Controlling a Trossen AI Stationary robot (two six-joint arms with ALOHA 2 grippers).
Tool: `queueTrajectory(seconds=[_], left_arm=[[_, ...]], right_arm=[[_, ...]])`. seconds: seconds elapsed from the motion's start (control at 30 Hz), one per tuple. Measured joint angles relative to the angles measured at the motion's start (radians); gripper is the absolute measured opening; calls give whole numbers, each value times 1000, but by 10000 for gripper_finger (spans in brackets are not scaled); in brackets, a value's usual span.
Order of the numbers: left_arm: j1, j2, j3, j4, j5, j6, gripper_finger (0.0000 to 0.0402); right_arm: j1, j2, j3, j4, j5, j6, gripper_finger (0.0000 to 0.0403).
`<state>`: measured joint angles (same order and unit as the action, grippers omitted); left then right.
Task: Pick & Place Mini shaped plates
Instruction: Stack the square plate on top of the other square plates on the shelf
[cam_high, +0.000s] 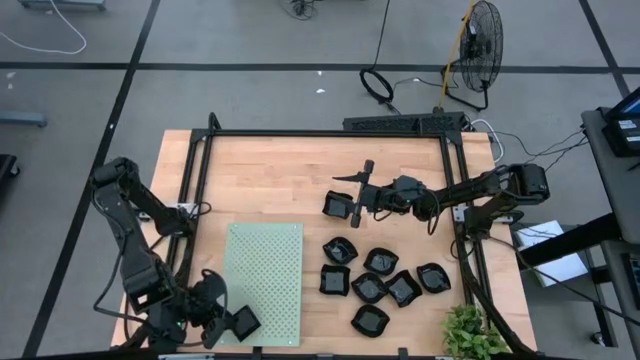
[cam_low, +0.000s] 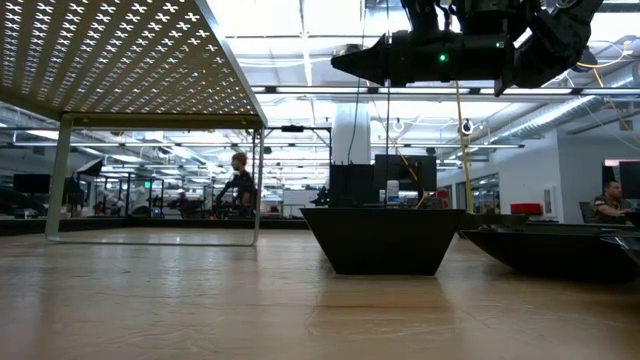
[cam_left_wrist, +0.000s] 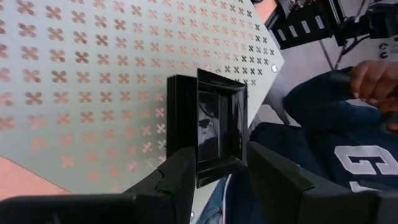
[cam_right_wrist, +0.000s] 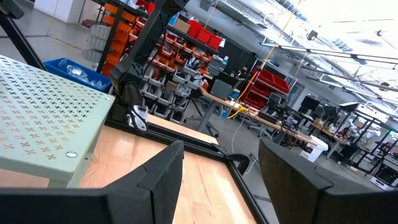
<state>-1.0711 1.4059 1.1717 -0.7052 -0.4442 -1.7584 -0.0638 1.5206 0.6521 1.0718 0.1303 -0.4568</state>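
Note:
Several mini shaped plates, glossy black, lie in a cluster (cam_high: 380, 275) on the right half of the wooden table. One more plate (cam_high: 338, 206) (cam_low: 383, 240) rests flat on its base, farther from the near edge. My right gripper (cam_high: 358, 188) (cam_right_wrist: 221, 180) hovers open well above and beside that plate, touching nothing. My left gripper (cam_high: 225, 320) (cam_left_wrist: 217, 186) is at the table's near left, over the near corner of the pale green perforated mat (cam_high: 265, 280), shut on a square plate (cam_high: 244, 322) (cam_left_wrist: 217, 127). My left gripper pinches the square plate between its two fingers (cam_left_wrist: 180, 177), which sit on opposite sides of the rim at the plate's near end (cam_left_wrist: 214, 171). The plate is lifted clear above the green mat and stands tilted on edge, reaching forward past the fingertips.
The green mat (cam_low: 120, 50) is a raised platform on legs. A black frame (cam_high: 320, 133) borders the table. A small plant (cam_high: 470, 335) stands at the near right corner. A person in a dark blue shirt (cam_left_wrist: 311, 130) is close beyond the near edge.

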Motion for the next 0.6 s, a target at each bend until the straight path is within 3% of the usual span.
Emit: queueTrajectory(seconds=[0.6], left_arm=[[-19, 0, 0, 13, -11, 37, 149]], right_arm=[[0, 0, 0, 0, 0, 0, 196]])
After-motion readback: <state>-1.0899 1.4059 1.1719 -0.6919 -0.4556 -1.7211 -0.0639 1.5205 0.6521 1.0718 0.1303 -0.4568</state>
